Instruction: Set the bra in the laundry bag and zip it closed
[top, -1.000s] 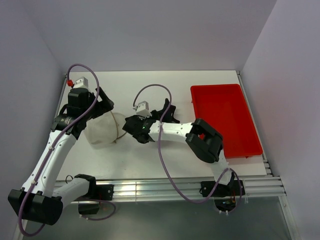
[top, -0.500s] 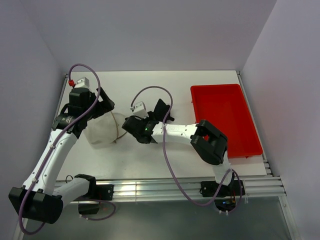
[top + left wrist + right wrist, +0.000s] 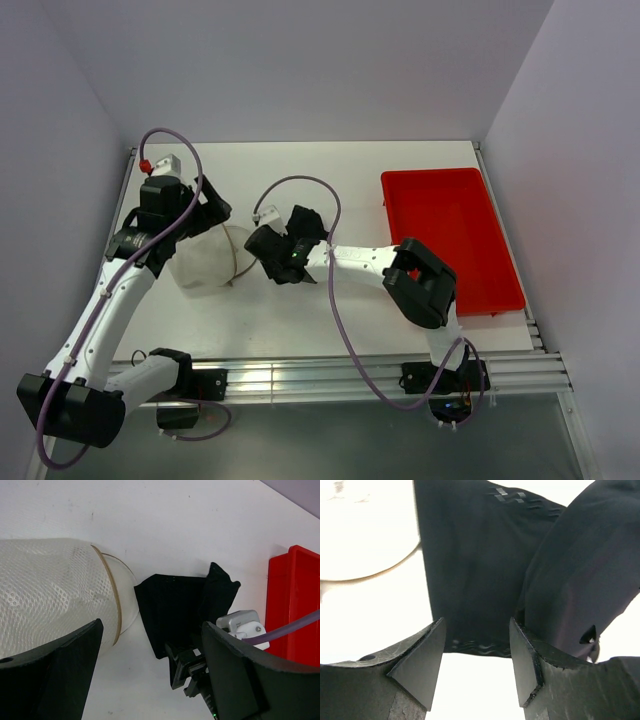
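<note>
The bra (image 3: pixel 308 220) is a black fabric piece lying on the white table just right of the laundry bag (image 3: pixel 203 262), a white mesh pouch with a thin tan rim. In the left wrist view the bra (image 3: pixel 172 605) lies next to the bag's open rim (image 3: pixel 114 600). My right gripper (image 3: pixel 289 238) is open, low over the bra's near edge (image 3: pixel 470 580), its fingers (image 3: pixel 420 665) straddling the fabric without gripping it. My left gripper (image 3: pixel 205 215) is open with jaws wide at the bag's far side; the mesh (image 3: pixel 45 590) lies beside its left finger (image 3: pixel 55 675).
A red plastic tray (image 3: pixel 450 235) stands at the right of the table, also seen in the left wrist view (image 3: pixel 292 605). The right arm's purple cable (image 3: pixel 330 300) loops over the table's middle. Walls close in at the back and both sides.
My right gripper has moved left toward the bag, and the bra has shifted left with it to beside the bag's rim. The left arm has barely moved.
</note>
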Action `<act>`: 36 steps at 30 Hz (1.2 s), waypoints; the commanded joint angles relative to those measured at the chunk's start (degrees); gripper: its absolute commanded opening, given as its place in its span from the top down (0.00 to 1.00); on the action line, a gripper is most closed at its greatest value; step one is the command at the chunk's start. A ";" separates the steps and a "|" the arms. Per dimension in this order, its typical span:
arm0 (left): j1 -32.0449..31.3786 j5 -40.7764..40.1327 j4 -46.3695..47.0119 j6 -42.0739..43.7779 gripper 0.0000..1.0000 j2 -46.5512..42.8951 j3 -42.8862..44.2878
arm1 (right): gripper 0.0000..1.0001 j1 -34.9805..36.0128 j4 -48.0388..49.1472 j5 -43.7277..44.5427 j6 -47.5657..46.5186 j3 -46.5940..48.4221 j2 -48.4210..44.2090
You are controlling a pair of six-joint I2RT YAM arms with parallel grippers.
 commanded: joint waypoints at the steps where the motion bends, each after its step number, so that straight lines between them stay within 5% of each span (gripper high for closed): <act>1: -0.39 1.00 2.45 -0.79 0.14 -0.11 -0.37 | 0.39 -0.13 2.76 -5.42 -1.22 0.60 -1.93; 13: -1.09 1.09 2.72 -1.58 0.16 0.33 -1.25 | 0.42 -0.04 2.15 -13.88 -2.10 0.77 -2.28; 21: -2.67 0.31 3.25 -2.55 0.21 1.82 -1.16 | 0.41 -2.32 -0.74 -14.40 2.21 -4.59 -17.04; 29: -11.09 -4.09 5.26 -4.92 0.33 6.57 -1.16 | 0.40 -14.51 -3.83 -18.25 10.19 -13.18 -25.75; 36: -19.44 -7.08 8.51 -6.68 0.43 15.96 -0.11 | 0.39 -22.18 6.27 -24.24 13.28 -21.46 -26.73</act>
